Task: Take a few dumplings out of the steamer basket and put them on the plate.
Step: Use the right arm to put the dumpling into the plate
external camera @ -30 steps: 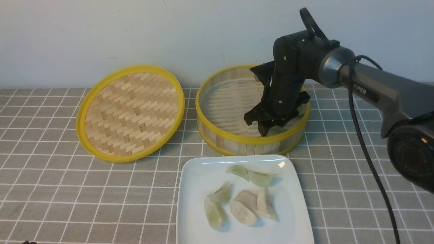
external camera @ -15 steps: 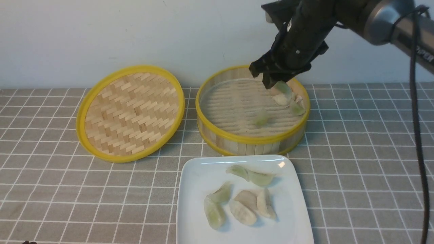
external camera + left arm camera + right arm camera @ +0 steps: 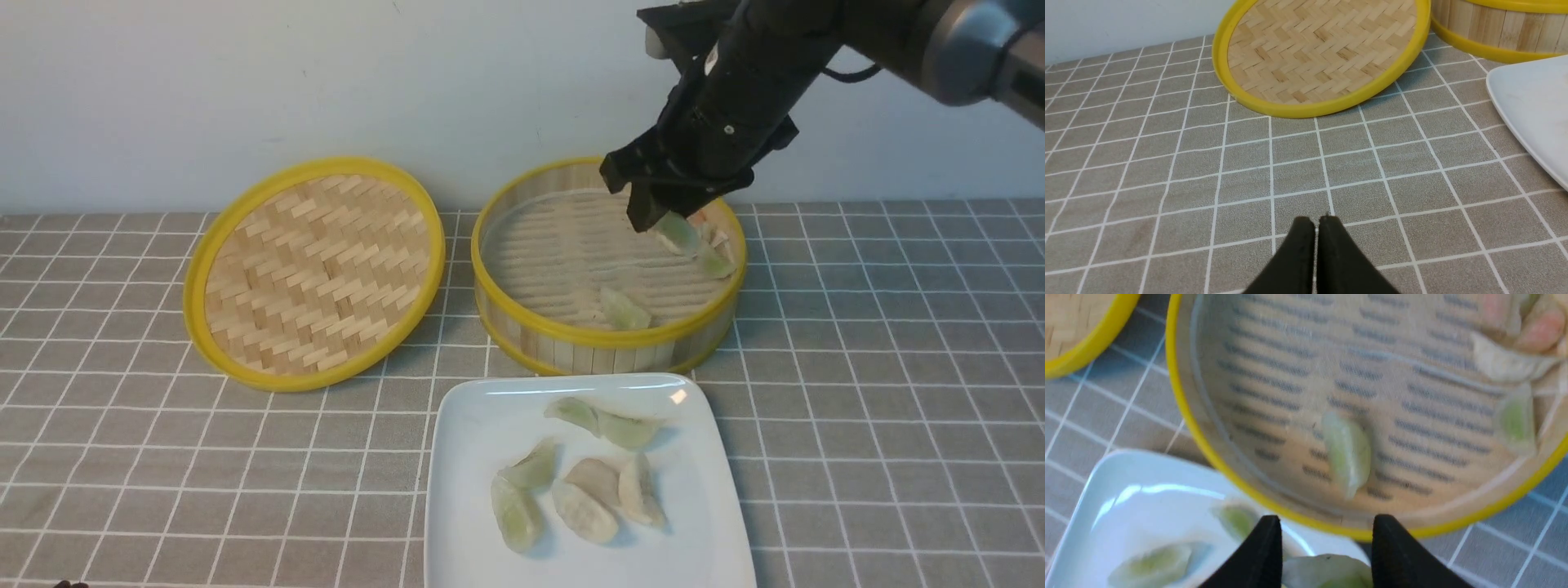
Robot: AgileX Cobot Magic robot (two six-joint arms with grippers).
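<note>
**Front view:** The right gripper (image 3: 657,214) hangs above the far right of the steamer basket (image 3: 604,336), its jaws pinched on a pale green held dumpling (image 3: 678,234). The step in hand looks like the carry to the plate (image 3: 473,457), which sits just in front of the basket. About six plated dumplings (image 3: 588,502) lie there, green and whitish, glossy and crescent-shaped. One loose dumpling (image 3: 624,309) rests by the basket's near wall, and a small cluster (image 3: 714,257) crowds its far right side. The next move likely calls for a swing over the near rim and a low release onto bare ceramic, clear of the pieces already there. The flat herringbone lid (image 3: 314,273) lies to the left on the desk (image 3: 122,457), which is covered in grey checked cloth.

**Left wrist view:** The left gripper (image 3: 1315,222) idles over the cloth with its black fingers pressed together on nothing. Ahead of it are the lid's woven bamboo and smooth yellow rim, the basket's upright slats and a corner of the white plate.

**Right wrist view:** The soft, translucent held dumpling (image 3: 1327,573) sits wedged between the right gripper's (image 3: 1327,522) two dark fingers. Below them are the slatted basket floor, the loose dumpling (image 3: 1347,451), pinkish and white pieces bunched at one side, and the plate's shiny rounded corner (image 3: 1147,486).
</note>
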